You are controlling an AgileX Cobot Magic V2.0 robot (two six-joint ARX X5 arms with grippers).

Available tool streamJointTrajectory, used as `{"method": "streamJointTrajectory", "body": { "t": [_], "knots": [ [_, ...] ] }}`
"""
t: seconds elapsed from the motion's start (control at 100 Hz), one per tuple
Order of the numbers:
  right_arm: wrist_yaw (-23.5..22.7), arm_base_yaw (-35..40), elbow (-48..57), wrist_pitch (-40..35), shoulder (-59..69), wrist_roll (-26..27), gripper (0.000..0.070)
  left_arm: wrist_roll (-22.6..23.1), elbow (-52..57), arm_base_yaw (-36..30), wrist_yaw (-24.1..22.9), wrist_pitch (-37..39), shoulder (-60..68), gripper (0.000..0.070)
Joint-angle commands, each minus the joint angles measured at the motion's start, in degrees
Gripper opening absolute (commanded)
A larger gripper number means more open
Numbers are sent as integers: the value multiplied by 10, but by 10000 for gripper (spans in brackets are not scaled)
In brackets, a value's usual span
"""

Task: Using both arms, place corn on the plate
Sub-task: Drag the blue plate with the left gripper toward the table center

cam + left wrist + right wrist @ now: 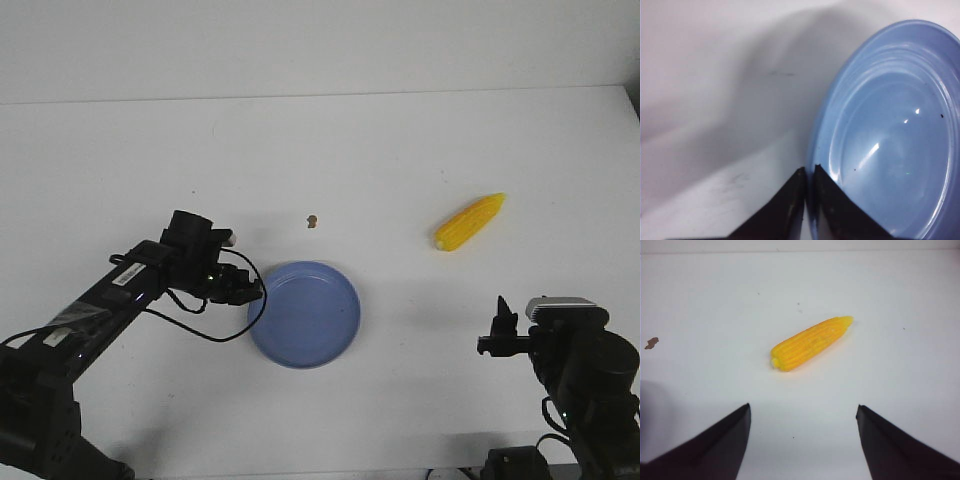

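White table [400, 140] with a matte surface, bounded at the far edge by a pale wall [300, 40]. A small brown speck [312, 220] lies on the table; a few faint dark marks are scattered over the surface.

The plate [890, 145] was glossy and smooth, showing bright highlights. The corn [810, 342] looked ribbed, plastic-like. The table [400, 140] was matt white.
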Motion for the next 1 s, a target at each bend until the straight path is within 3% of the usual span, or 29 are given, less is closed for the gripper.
{"method": "streamJointTrajectory", "body": {
  "t": [0.0, 0.45, 0.99],
  "knots": [
    [0, 1, 11, 8, 0, 4, 449, 9, -2, -2, 0, 11, 2, 4],
    [0, 1, 11, 7, 0, 4, 449, 13, -22, -9, -40, 42, 2, 4],
    [0, 1, 11, 7, 0, 4, 449, 13, -28, -16, -41, 45, 5, 16]
  ]
}}
